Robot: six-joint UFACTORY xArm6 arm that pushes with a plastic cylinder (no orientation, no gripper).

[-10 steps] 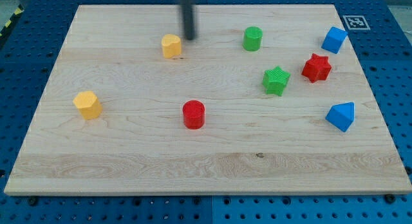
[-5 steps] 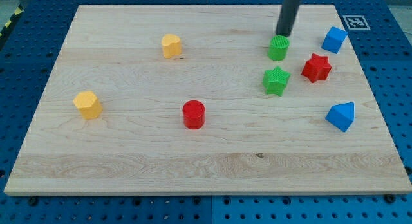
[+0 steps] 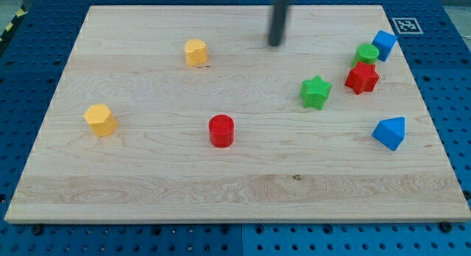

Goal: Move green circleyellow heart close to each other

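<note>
Two blocks matter here, and they sit well apart: the green circle [image 3: 366, 53] is wedged against the red star [image 3: 362, 77], while the yellow heart [image 3: 196, 51] lies far to that star's left. My tip [image 3: 275, 44], a bare rod tool holding nothing, hovers between them.

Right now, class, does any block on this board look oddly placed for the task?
Yes: the green circle sits wedged between the red star and a blue block, far from the yellow heart. My tip touches nothing.

Pale wooden board [image 3: 147, 175] — smooth, matt, visibly grained; green plastic-looking cylinder [image 3: 366, 53] with ridged sides; blue perforated table [image 3: 449, 79] — matt.
</note>
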